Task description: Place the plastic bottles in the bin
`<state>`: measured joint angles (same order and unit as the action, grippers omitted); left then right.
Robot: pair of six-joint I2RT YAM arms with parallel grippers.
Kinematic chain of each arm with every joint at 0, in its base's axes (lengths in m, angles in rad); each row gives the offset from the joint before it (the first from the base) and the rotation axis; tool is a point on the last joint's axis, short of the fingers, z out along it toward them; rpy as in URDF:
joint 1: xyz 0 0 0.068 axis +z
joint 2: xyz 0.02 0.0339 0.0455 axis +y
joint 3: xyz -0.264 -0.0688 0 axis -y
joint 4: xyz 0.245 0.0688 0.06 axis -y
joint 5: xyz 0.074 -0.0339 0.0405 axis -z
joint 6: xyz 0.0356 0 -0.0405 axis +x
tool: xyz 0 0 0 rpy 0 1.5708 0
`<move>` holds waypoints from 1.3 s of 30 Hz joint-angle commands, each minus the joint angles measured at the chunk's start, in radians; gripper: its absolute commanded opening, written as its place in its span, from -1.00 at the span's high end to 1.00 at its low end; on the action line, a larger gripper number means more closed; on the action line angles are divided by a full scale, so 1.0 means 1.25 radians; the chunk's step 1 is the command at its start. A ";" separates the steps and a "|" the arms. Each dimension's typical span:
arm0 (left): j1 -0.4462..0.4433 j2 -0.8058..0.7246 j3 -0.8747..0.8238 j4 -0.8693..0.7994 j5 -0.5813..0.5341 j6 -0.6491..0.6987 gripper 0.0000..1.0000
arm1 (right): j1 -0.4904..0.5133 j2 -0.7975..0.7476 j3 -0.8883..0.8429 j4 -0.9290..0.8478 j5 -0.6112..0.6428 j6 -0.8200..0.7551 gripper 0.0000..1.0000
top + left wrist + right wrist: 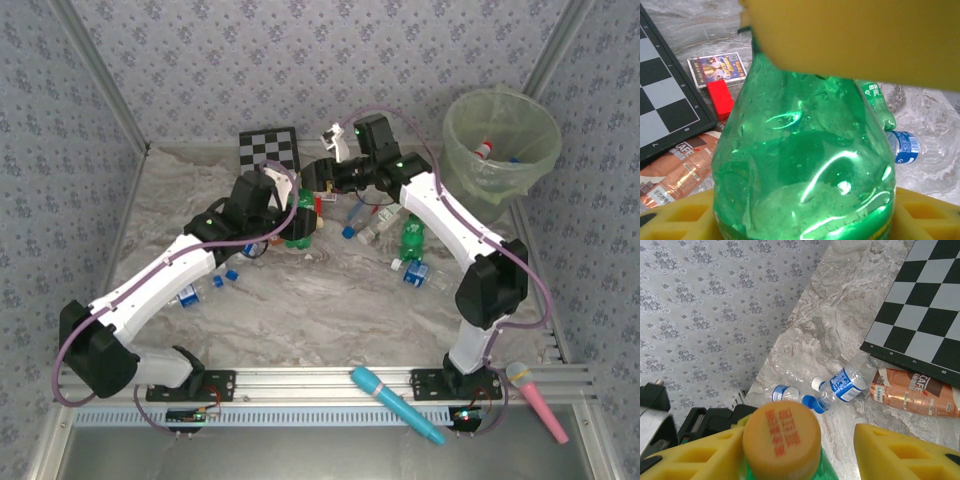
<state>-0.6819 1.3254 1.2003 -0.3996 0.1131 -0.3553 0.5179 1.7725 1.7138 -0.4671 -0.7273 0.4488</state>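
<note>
Because a handover looked under way, left jaws held the green bottle (298,228) by its body at mid surface (300,315), right jaws stood part-open astride its yellow cap (782,437), not yet clamped, bin (480,182) at far right beyond.

One bin (490,185), one checkerboard (270,148), two sticks (397,404)

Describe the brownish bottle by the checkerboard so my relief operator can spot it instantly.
Find the black-and-white checkerboard at the far side of the marble table. Right beside its edge, the brownish bottle lies on its side. Its orange-brown CAFE wrapper sets it apart from the clear blue-labelled bottles next to it.
</note>
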 commanded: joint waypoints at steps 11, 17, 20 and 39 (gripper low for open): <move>-0.009 0.006 0.045 0.008 0.010 0.007 -0.59 | -0.021 -0.025 0.010 0.031 -0.008 0.029 0.29; -0.009 -0.005 0.080 -0.005 -0.015 -0.005 -0.99 | -0.087 -0.082 0.013 -0.011 0.053 0.015 0.28; -0.008 -0.017 0.096 -0.011 -0.032 -0.010 -0.99 | -0.145 -0.119 0.018 -0.057 0.103 -0.015 0.28; 0.008 -0.040 0.079 0.007 -0.038 -0.030 -0.99 | -0.532 -0.199 0.247 -0.240 0.435 -0.179 0.26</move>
<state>-0.6788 1.3087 1.2823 -0.4068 0.0628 -0.3862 -0.1242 1.5387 1.9854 -0.7555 -0.2775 0.2523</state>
